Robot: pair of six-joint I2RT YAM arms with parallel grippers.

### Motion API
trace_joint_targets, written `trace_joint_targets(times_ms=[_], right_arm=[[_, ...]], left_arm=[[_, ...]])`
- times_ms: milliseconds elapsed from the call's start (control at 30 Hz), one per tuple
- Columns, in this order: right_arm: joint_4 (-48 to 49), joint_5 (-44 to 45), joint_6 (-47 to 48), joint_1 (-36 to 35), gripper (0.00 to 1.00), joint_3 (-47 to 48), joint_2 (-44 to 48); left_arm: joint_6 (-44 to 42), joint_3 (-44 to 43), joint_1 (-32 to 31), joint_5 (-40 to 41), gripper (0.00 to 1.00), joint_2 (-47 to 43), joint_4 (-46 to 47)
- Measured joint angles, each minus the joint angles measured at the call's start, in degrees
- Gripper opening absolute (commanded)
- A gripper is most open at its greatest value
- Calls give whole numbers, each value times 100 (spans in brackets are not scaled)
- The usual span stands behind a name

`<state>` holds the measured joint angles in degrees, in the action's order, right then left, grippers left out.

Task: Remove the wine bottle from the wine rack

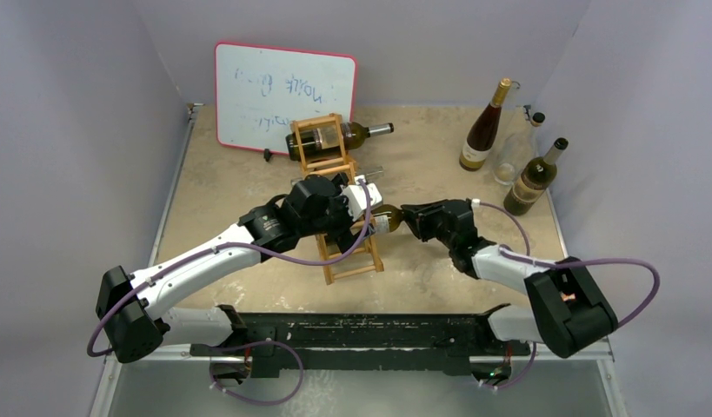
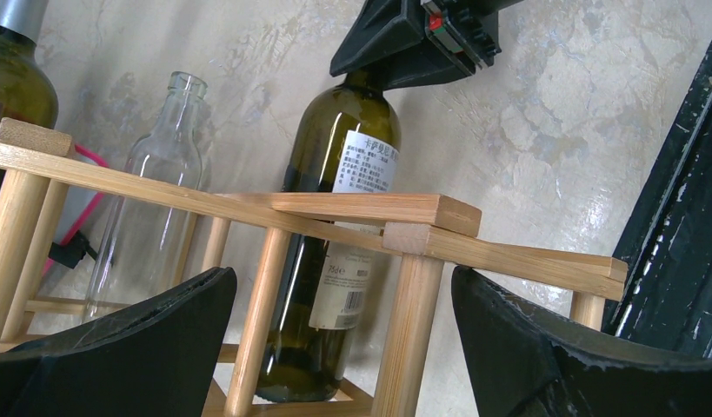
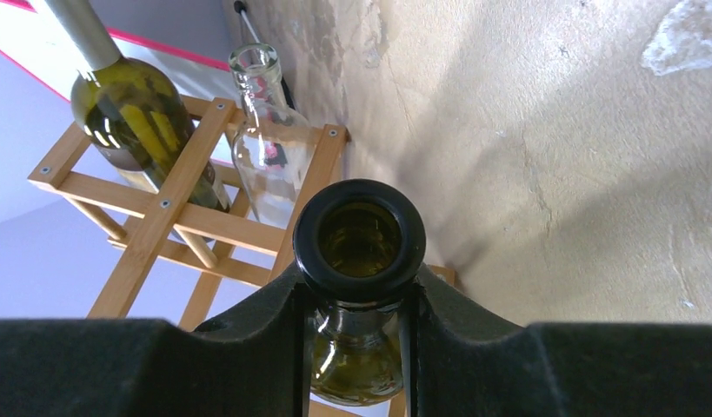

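Observation:
The light wooden wine rack (image 1: pixel 352 261) lies along the middle of the table. A green wine bottle (image 1: pixel 387 217) with a white label rests in its middle section, neck pointing right. My right gripper (image 1: pixel 407 217) is shut on that neck. In the right wrist view the fingers (image 3: pixel 274 321) clamp the wine bottle (image 3: pixel 359 234) just below its open mouth, with the rack (image 3: pixel 174 213) behind. My left gripper (image 2: pixel 343 295) is open, its jaws on either side of a post of the rack (image 2: pixel 352 208). The labelled bottle (image 2: pixel 348 156) lies beyond it, untouched by these jaws.
A clear glass bottle (image 3: pixel 265 148) and a foil-capped green bottle (image 1: pixel 352 135) also lie in the rack. A red-edged whiteboard (image 1: pixel 282 95) leans at the back. Three bottles stand at the back right: (image 1: pixel 485 126), (image 1: pixel 517 148), (image 1: pixel 535 178). A black rail (image 1: pixel 361 334) runs along the near edge.

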<state>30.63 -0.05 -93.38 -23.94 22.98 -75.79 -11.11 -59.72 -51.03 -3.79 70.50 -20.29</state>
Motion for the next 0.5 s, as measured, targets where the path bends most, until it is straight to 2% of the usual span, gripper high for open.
trace_joint_targets(times_ms=[200,400,500], right_arm=[[-376,205,28,136,19,-201,638],[-782,76,264,721,0,-260,1078],[-929,2,476,1058,0,-267,1255]], left_arm=[[-2,0,-2,0,94,13,4],[2,0,-37,-2,94,61,7],[2,0,-39,-2,94,72,-2]])
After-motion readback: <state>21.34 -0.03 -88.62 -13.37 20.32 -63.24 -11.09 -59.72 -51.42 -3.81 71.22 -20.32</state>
